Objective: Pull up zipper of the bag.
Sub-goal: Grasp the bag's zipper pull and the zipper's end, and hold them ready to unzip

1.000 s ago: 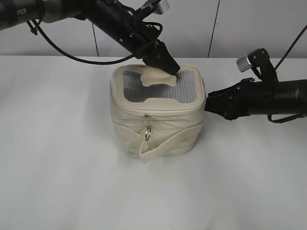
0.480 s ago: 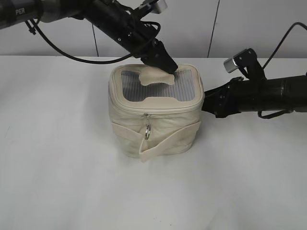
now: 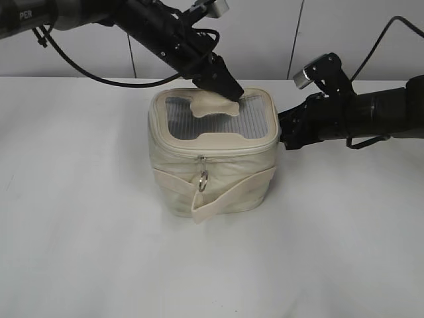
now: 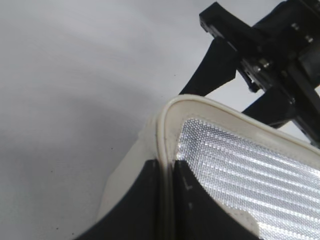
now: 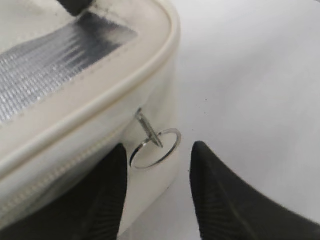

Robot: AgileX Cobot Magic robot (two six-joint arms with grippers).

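The cream bag [image 3: 228, 173] stands mid-table with its grey ribbed top facing up. Its zipper [image 3: 232, 153] runs round the rim, and one silver ring pull [image 3: 203, 180] hangs at the front. My left gripper [image 3: 233, 94] is shut on the bag's far top rim; the left wrist view shows its jaws [image 4: 167, 172] pinching the rim piping of the bag [image 4: 240, 150]. My right gripper [image 3: 283, 136] is open at the bag's right corner. In the right wrist view its fingertips [image 5: 157, 152] straddle a second ring pull [image 5: 155, 148] on the zipper [image 5: 65, 165], without touching it.
The bag's wide cream strap [image 3: 225, 197] hangs loose across the front. The white table [image 3: 79, 232] stretches around the bag. A pale wall stands behind. Both black arms reach in from the upper sides.
My right arm has moved left, bringing its gripper close against the bag's right corner. The bag has shifted slightly left. My left gripper keeps its hold on the rim.
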